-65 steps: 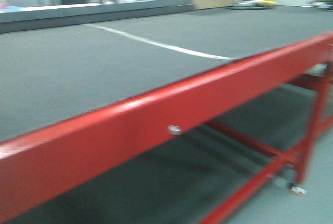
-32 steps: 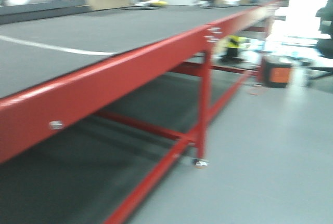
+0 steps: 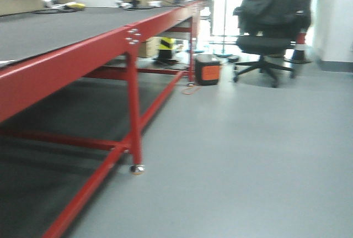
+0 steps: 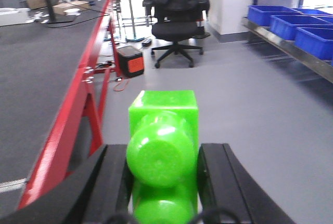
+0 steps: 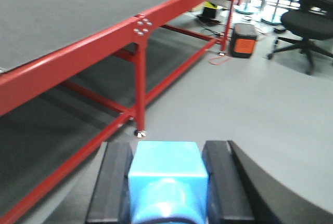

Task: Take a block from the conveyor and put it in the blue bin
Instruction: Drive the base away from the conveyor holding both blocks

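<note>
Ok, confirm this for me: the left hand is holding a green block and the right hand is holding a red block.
Not quite. The right wrist view shows the right hand gripping a blue block, not a red one. The left hand does hold a green block.

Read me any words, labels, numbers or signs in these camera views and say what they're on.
None can be read. The green block and the blue block show no print; any marking on the orange box or the yellow-black striped object is too blurred to tell.
</note>
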`<move>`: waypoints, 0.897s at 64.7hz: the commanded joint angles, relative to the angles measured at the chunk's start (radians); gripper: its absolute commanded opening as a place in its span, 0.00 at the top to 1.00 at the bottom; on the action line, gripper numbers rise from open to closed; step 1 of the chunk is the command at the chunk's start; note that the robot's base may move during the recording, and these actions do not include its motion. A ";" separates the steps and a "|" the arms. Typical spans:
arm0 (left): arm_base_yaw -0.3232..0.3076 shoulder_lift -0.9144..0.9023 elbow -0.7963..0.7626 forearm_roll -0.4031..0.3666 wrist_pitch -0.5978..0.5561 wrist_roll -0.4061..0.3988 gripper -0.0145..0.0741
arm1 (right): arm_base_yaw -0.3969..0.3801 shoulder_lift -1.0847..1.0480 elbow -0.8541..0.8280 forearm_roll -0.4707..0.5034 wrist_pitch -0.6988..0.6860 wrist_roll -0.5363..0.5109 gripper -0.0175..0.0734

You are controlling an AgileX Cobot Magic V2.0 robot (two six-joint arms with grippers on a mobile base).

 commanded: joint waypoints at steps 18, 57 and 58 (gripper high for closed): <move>-0.006 -0.005 -0.001 -0.002 -0.015 -0.008 0.96 | 0.000 -0.003 0.003 -0.005 -0.021 -0.004 0.97; -0.006 -0.005 -0.001 -0.002 -0.015 -0.008 0.96 | 0.000 -0.003 0.003 -0.005 -0.021 -0.004 0.97; -0.006 -0.005 -0.001 -0.002 -0.015 -0.008 0.96 | 0.000 -0.003 0.003 -0.005 -0.021 -0.004 0.97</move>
